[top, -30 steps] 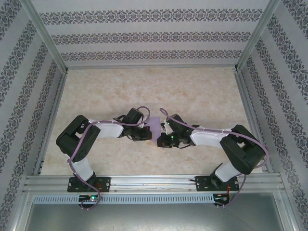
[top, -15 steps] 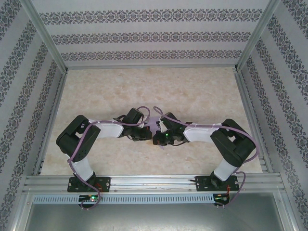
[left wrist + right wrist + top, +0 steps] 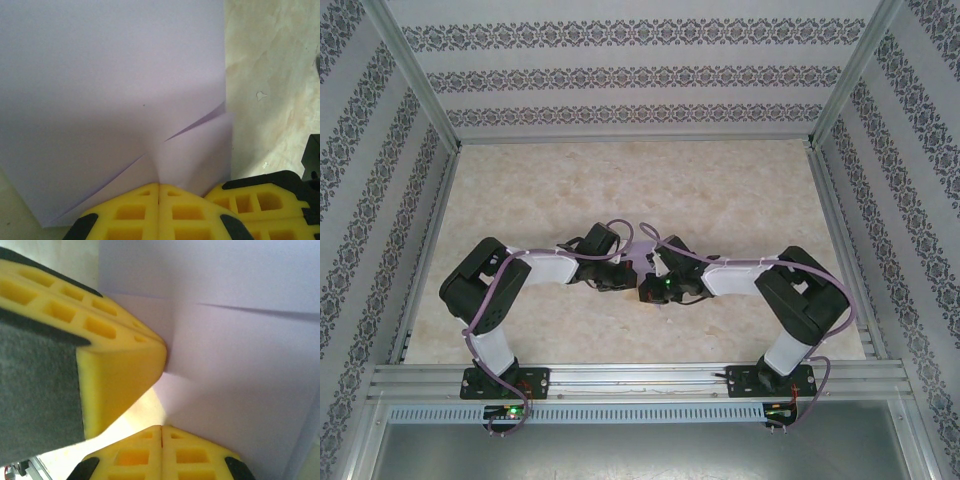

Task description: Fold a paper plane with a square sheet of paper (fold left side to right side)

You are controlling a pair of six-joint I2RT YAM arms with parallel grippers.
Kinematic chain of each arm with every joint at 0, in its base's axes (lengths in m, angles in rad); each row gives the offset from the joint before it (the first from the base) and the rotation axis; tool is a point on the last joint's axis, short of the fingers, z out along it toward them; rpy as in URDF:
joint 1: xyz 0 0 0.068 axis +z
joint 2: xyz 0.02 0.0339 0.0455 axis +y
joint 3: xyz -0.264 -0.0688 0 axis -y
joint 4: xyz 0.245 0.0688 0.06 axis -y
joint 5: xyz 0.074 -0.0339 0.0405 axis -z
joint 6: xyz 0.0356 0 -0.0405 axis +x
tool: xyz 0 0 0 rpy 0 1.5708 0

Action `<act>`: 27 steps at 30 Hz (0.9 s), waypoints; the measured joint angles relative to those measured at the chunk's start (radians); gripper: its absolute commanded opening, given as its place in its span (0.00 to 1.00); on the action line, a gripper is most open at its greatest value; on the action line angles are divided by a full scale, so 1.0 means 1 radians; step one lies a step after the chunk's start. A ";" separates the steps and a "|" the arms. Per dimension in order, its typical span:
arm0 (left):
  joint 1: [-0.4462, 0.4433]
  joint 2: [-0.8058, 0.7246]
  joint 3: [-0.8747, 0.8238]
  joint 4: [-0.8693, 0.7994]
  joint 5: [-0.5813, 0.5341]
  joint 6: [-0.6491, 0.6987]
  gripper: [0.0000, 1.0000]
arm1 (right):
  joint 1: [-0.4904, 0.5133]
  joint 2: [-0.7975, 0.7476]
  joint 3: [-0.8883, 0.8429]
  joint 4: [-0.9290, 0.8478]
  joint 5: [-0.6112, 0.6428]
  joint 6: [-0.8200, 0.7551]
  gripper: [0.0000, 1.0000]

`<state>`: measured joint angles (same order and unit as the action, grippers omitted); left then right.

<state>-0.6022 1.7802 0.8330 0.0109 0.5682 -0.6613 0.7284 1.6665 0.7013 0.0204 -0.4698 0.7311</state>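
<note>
The left fingers (image 3: 127, 215) are pressing together, pinching the creased lavender sheet of paper (image 3: 100, 75). The right fingers (image 3: 127, 457) are clamping it too.

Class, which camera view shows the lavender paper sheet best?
Left wrist view: the lavender paper sheet spreads wide, creases and edge visible. Right wrist shows a close, partial stretch; from the top it is barely visible.

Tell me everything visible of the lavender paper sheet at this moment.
The square sheet of paper is thin, matte, plain lavender and unmarked. It is partly folded: straight creases and an overlapping flap fan out from the pinch point. The left gripper and right gripper are both shut on its edge, close together, over the marbled table.
</note>
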 measured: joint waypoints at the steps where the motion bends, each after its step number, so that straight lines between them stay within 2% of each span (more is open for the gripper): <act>1: 0.000 0.002 0.003 0.000 -0.001 0.000 0.00 | 0.000 -0.008 -0.008 -0.001 0.003 0.000 0.00; 7: 0.000 0.010 0.011 0.000 -0.003 0.000 0.00 | -0.018 -0.085 -0.077 -0.025 0.013 0.001 0.00; 17: 0.000 0.018 0.022 0.001 -0.003 0.000 0.00 | -0.108 -0.224 -0.170 -0.150 -0.002 -0.031 0.00; 20: 0.000 0.018 0.022 0.003 -0.001 -0.010 0.04 | -0.131 -0.253 -0.171 -0.211 -0.002 -0.051 0.01; 25: 0.000 0.016 0.023 0.013 0.004 -0.045 0.17 | -0.185 -0.339 -0.163 -0.280 -0.012 -0.117 0.27; 27: 0.000 0.006 0.025 0.010 -0.001 -0.054 0.21 | -0.219 -0.365 -0.146 -0.287 -0.018 -0.153 0.34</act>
<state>-0.6022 1.7863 0.8577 0.0204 0.5674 -0.7155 0.5095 1.3018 0.5549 -0.2665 -0.4873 0.5777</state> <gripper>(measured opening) 0.182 0.288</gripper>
